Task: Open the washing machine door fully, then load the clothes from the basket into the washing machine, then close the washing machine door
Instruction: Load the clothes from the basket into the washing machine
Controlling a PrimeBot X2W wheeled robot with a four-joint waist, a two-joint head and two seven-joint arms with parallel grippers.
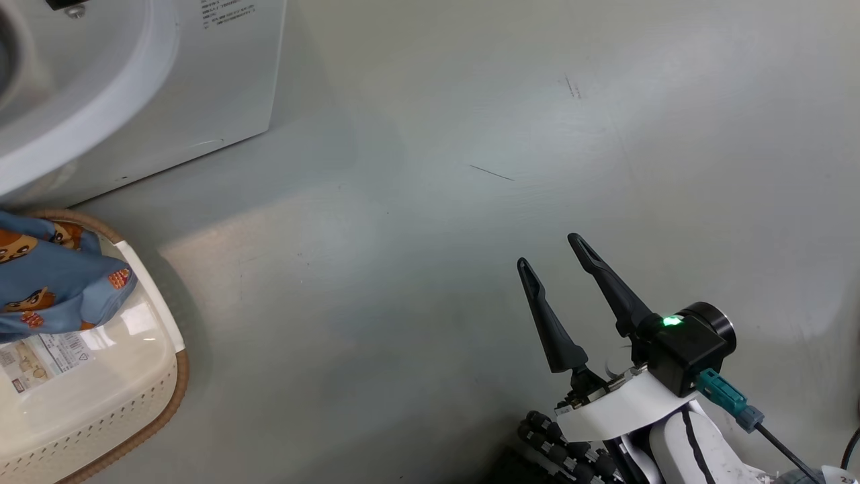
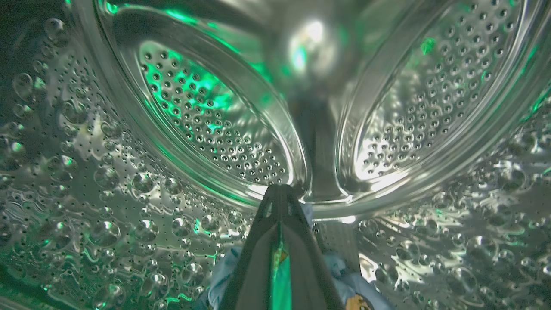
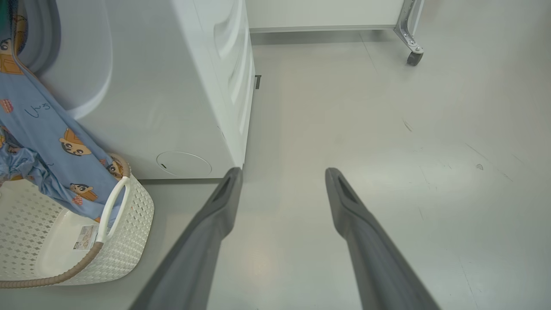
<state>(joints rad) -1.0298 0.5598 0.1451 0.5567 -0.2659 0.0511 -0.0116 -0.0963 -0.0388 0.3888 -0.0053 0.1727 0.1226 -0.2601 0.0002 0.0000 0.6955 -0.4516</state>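
Left gripper pinching soft clothes, dimpled steel drum

No brand name or number is legible anywhere.
- washing machine: block of small dark print on its white panel, far left in the head view. Several lines, too fine to read.
- basket: label sticker on its floor, with a small picture and fine print, unreadable. Same sticker in the right wrist view, also too small.
- clothes: the blue fabric carries a short run of hand-drawn characters among cartoon-face prints. They look like Japanese kana; can't read them reliably.
- white tag, near right edge of the head view: one cut-off mark, possibly a digit.
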